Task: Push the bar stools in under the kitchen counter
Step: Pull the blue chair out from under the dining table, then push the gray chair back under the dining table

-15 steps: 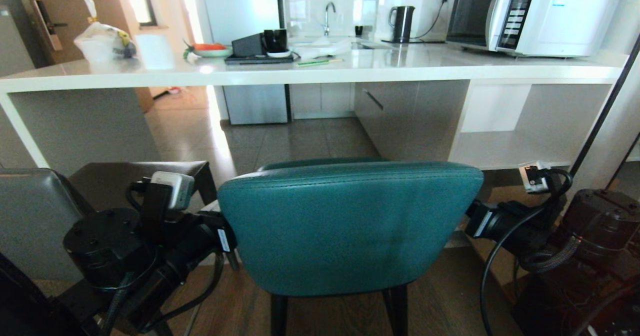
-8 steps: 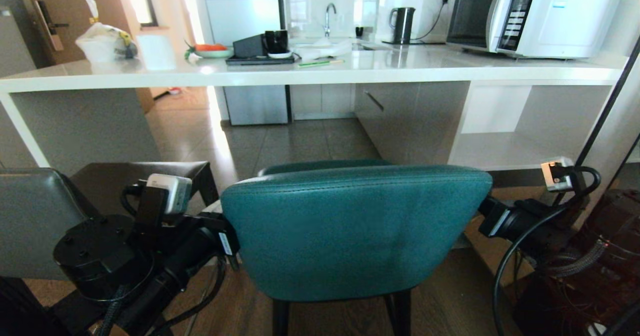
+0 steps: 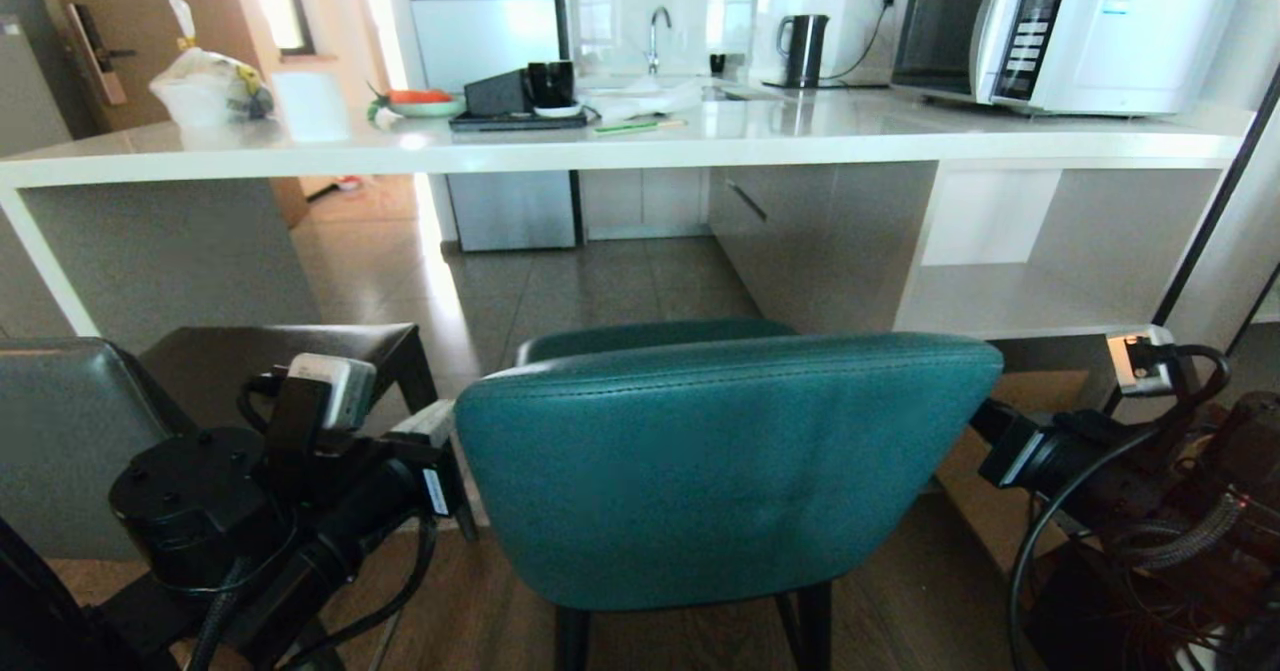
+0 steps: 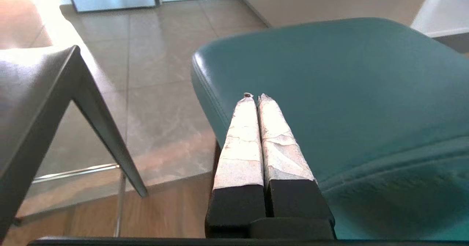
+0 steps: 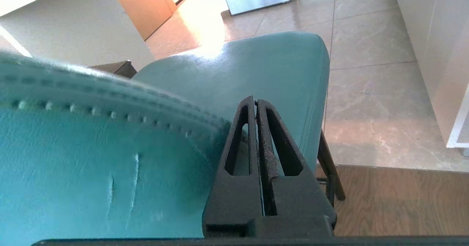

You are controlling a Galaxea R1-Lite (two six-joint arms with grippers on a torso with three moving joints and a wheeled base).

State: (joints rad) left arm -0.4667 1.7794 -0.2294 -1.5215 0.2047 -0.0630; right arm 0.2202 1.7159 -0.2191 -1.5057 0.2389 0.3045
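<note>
1. The teal stool [image 3: 720, 461] stands squarely before the robot, its curved back toward the camera and its seat pointing at the open space under the white counter [image 3: 620, 146]; it is well short of the counter edge.
2. The left gripper [image 4: 253, 97] sits just beside the left end of the stool's back, fingers pressed together, holding nothing.
3. The right gripper [image 5: 255, 103] sits just beside the right end, its jaws likewise closed and empty.
4. The stool's back runs crosswise between the two arms, so both are about equally near; my judgement is that the push must go straight ahead, toward the counter.
5. The grey stool [image 3: 70, 431] waits at the far left, also not tucked under.
</note>
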